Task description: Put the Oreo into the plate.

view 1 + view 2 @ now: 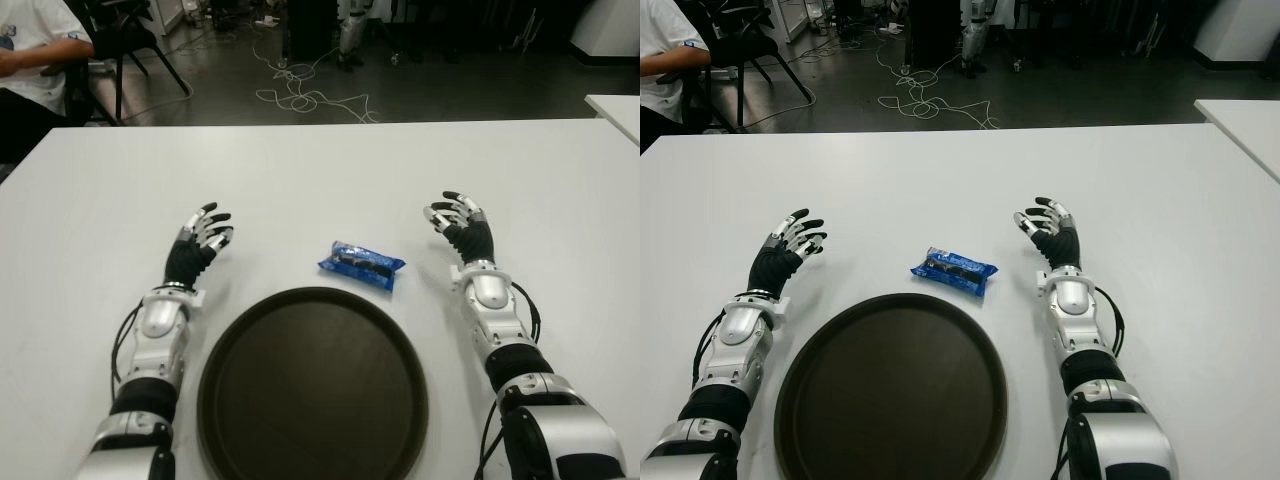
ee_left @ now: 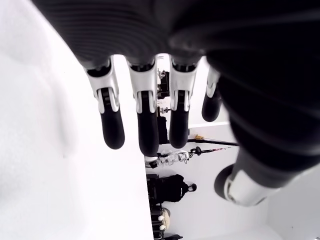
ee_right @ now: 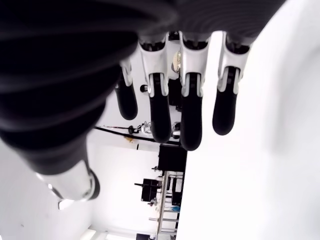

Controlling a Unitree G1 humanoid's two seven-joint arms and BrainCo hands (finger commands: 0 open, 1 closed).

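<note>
Plate [image 1: 225,400]: dark, round, nearest on the white tabletop [image 1: 90,200], bare.
Left hand [image 1: 200,238]: left of the plate, fingers [image 2: 112,127] loosely spread, holding nothing.
Oreo [image 1: 361,264]: blue packet just beyond the plate's far rim, seemingly not touching it.
Right hand [image 1: 458,222]: right of the packet, fingers released, empty.

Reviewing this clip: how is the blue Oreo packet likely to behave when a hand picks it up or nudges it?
The Oreo packet lies flat on the table beyond the plate, so it should slide rather than roll. Its glossy wrapper looks slippery and crinkly, and probably gives under fingers. It seems small and light, with breakable contents. The left hand and right hand are open.
</note>
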